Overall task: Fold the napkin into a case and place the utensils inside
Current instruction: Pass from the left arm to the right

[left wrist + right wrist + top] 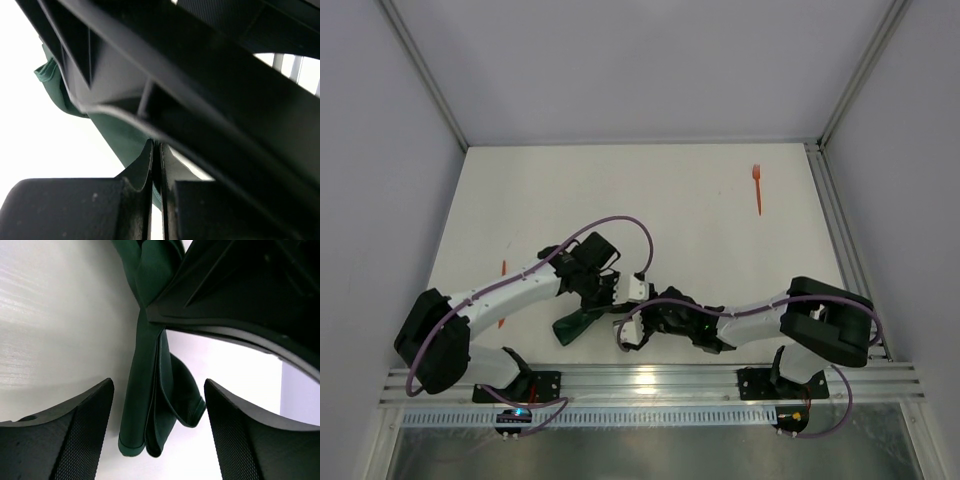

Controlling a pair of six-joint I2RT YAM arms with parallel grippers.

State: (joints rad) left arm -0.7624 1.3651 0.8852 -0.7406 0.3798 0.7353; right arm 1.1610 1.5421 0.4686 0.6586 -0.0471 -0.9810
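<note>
The dark green napkin (578, 321) is bunched into a narrow folded strip near the table's front. My left gripper (608, 292) is shut on its upper end; in the left wrist view the fingers (145, 170) pinch green cloth (117, 132). My right gripper (632, 318) is open, and in the right wrist view (158, 385) the strip (150, 390) hangs loose between the fingers without touching them. An orange fork (757, 188) lies at the far right. A second orange utensil (503, 268) lies at the left, partly hidden under the left arm.
The white table (650, 200) is enclosed by grey walls with metal frame posts (420, 70). A metal rail (650, 380) runs along the front edge, behind the arm bases. Purple cables (620, 222) loop above the left wrist.
</note>
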